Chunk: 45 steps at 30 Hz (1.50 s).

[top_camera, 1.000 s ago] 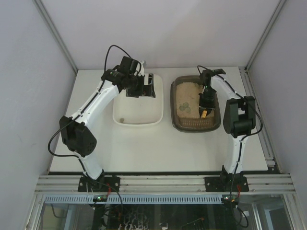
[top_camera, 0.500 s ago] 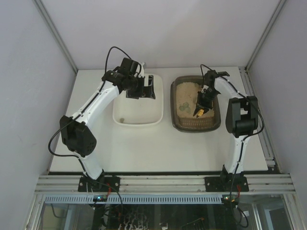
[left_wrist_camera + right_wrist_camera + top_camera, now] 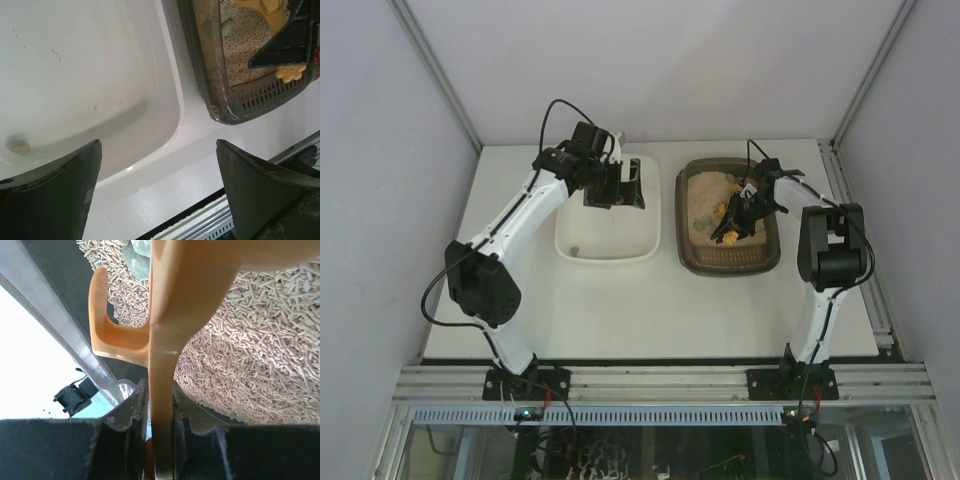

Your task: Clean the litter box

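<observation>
Left tool [image 3: 616,192] — unchanged over the last second. It hangs over the far end of the white tub [image 3: 620,232] with its jaws spread wide and nothing between them. One small clump [image 3: 20,146] lies on the tub floor below and to the near side of this tool; otherwise the tub floor shows only a few specks.

Litter box [image 3: 725,262] — not displaced. It stands on the bench [image 3: 650,310] just to the right of the left tool and directly under the right tool, beside the tub and apart from it.

Right tool [image 3: 740,214] — this is the only part that has changed. Its jaws are closed narrowly on the handle of the yellow scoop [image 3: 165,340]. Within the last second the wrist has turned and swung leftward, carrying the scoop from the near right part of the box toward the middle. The scoop head now points ahead and to the left of the tool, low over the pellet litter [image 3: 260,365]. A pale greenish lump [image 3: 140,252] lies just beyond the scoop's hook.

Judgement: a scooping pass is being set up, not completed. Whether the scoop edge already touches the litter cannot be told. Waste remains in the box, so the greater part of the task is outstanding.
</observation>
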Available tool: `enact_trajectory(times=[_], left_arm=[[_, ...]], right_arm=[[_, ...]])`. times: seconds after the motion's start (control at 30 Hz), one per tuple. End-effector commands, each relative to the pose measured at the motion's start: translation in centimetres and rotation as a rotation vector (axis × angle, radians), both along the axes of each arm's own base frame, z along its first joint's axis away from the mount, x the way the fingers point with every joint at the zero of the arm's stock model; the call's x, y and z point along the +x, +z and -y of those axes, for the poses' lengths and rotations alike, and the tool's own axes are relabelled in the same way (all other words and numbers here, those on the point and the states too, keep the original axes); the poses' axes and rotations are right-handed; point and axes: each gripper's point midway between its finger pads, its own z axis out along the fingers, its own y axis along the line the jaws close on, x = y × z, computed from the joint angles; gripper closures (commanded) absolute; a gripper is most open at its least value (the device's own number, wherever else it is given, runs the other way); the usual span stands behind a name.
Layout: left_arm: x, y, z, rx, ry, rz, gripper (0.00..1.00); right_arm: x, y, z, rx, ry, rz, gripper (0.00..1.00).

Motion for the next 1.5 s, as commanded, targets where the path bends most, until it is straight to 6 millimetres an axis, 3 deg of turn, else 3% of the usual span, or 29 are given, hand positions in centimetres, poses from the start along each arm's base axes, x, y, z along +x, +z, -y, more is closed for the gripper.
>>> enact_trajectory(times=[0.0, 0.23, 0.47, 0.53, 0.63, 0.83, 1.17, 1.47], left_arm=[[0.0, 2.3, 0.0, -0.036, -0.029, 0.074, 0.0], [-0.3, 2.2, -0.1, -0.031, -0.049, 0.082, 0.0], [-0.4, 2.3, -0.9, 0.004, -0.065, 0.114, 0.0], [-0.2, 2.3, -1.6, 0.033, -0.052, 0.134, 0.0], [-0.2, 2.3, -2.8, 0.075, -0.042, 0.16, 0.0], [-0.7, 0.9, -5.4, 0.149, -0.027, 0.162, 0.01], [-0.9, -1.6, -10.0, 0.289, 0.033, 0.196, 0.02], [-1.7, -3.1, -11.7, 0.319, 0.038, 0.167, 0.03]], right_arm=[[-0.2, 2.0, -2.0, 0.089, 0.014, 0.042, 1.0], [-1.6, 4.1, -1.6, 0.033, -0.021, 0.105, 1.0], [-3.8, 6.9, -2.8, 0.083, -0.007, 0.217, 1.0], [-4.7, 6.9, -3.2, 0.12, -0.008, 0.241, 1.0], [-6.2, 5.1, -3.5, 0.166, -0.014, 0.258, 1.0], [-6.7, 3.4, -3.7, 0.248, -0.05, 0.441, 1.0], [-4.9, 2.3, -3.6, 0.272, -0.062, 0.618, 1.0], [-3.8, 2.9, -3.4, 0.4, -0.091, 0.677, 1.0]])
